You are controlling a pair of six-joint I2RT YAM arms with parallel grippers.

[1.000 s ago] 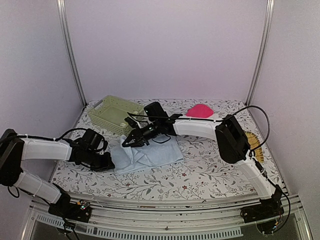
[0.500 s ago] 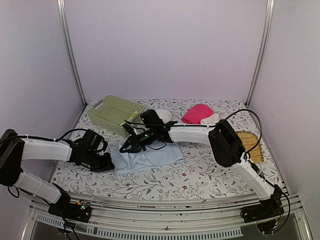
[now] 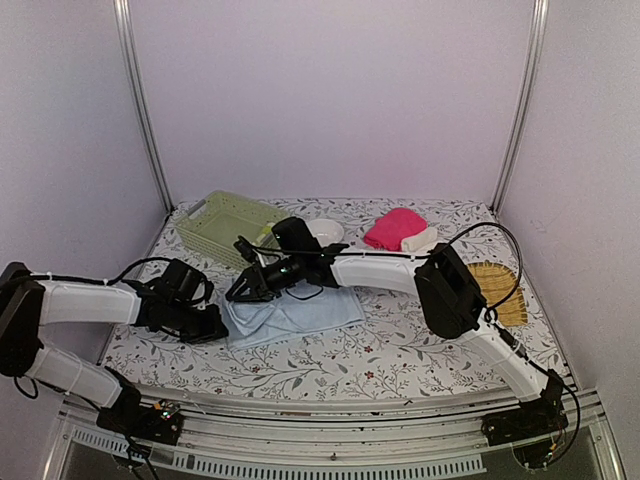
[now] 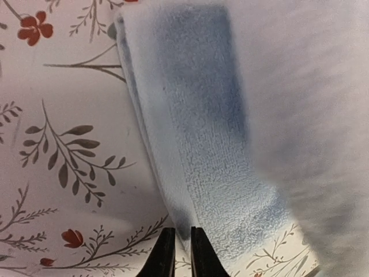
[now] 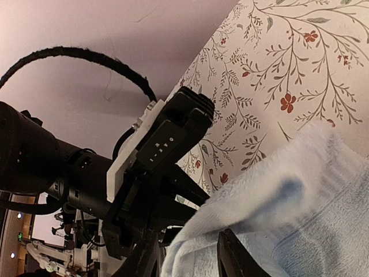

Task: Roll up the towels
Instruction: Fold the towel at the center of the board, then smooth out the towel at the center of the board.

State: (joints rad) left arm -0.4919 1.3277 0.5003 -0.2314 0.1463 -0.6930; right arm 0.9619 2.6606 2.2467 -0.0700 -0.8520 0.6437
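Pale blue towel [image 3: 295,310] lies spread on the flower-printed bench [image 3: 400,350], left of centre, with both arms meeting at its left end. The left end effector [image 3: 212,328] sits low at the near left edge of the cloth. In the left wrist view its end effector [image 4: 177,242] has the two fingers drawn almost together, pinching the doubled edge of the pale blue towel [image 4: 230,144] where that edge runs down to the tips. The right arm reaches across the bench from the right, and the right end effector [image 3: 238,290] hangs over the far left corner of the towel. In the right wrist view its end effector [image 5: 187,242] has the fingers parted, with a raised fold of the pale blue towel [image 5: 277,208] lying between them; they are not clamped on it. Behind that fold the black body of the left arm's wrist [image 5: 155,144] shows close by. Farther back on the bench, the pink towel [image 3: 393,227] rests against the cream-white towel [image 3: 422,241]. The pale green basket [image 3: 228,222] stands at the far left, and the yellow slatted tray [image 3: 500,290] lies at the right, partly hidden by the right arm.
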